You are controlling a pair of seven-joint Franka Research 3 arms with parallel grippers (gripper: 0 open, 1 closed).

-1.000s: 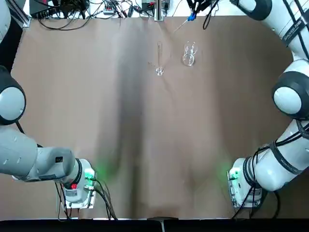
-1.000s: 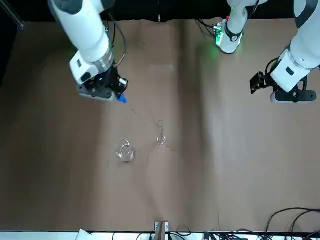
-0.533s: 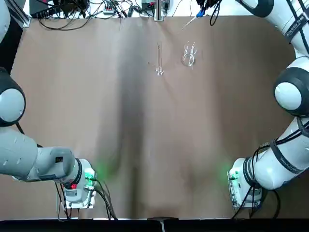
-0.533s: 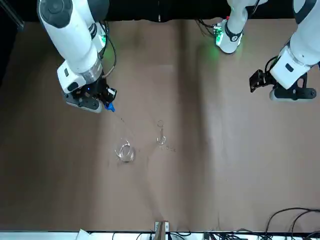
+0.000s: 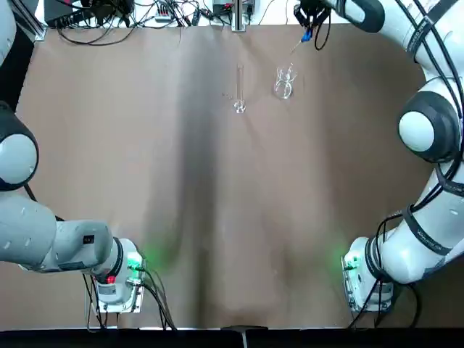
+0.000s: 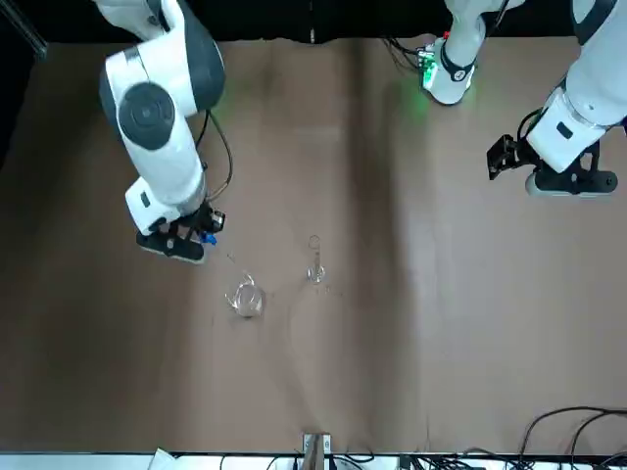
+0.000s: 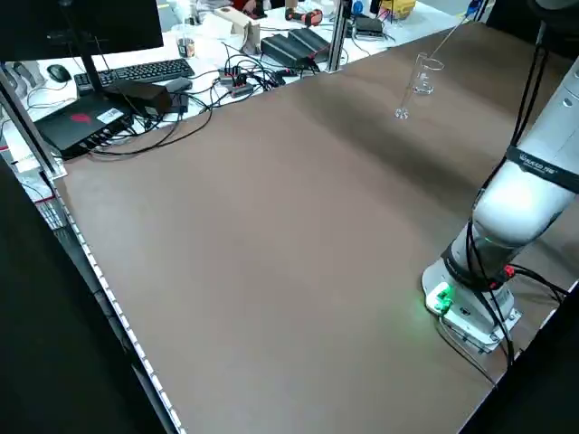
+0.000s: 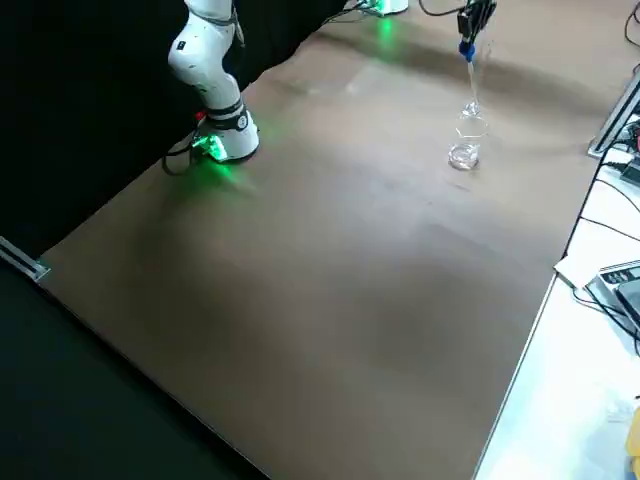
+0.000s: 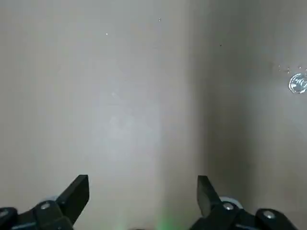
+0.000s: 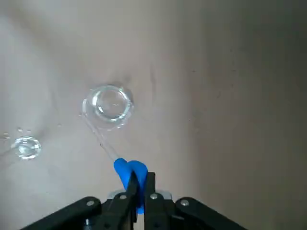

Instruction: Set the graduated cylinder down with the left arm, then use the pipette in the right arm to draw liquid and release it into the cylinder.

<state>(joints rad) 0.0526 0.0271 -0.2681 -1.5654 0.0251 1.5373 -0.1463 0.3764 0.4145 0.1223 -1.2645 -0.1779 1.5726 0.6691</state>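
The graduated cylinder stands upright on the brown table, with nothing holding it. It also shows as a thin tube in the front view. Just to its right sits the short beaker; I cannot make out the liquid inside it. My right gripper is shut on the blue bulb of the pipette. The pipette's stem slants down towards the beaker's rim; whether the tip is inside I cannot tell. My left gripper hangs open and empty, back over the table's left side.
Cables and electronics and a metal post line the far edge. Both arm bases glow green at the near corners. A keyboard and a monitor lie beyond the table on a side desk.
My right gripper has carried the pipette to the robot's right and lower, and the stem now hangs steeper, close to the beaker. The left arm and the cylinder have not moved.
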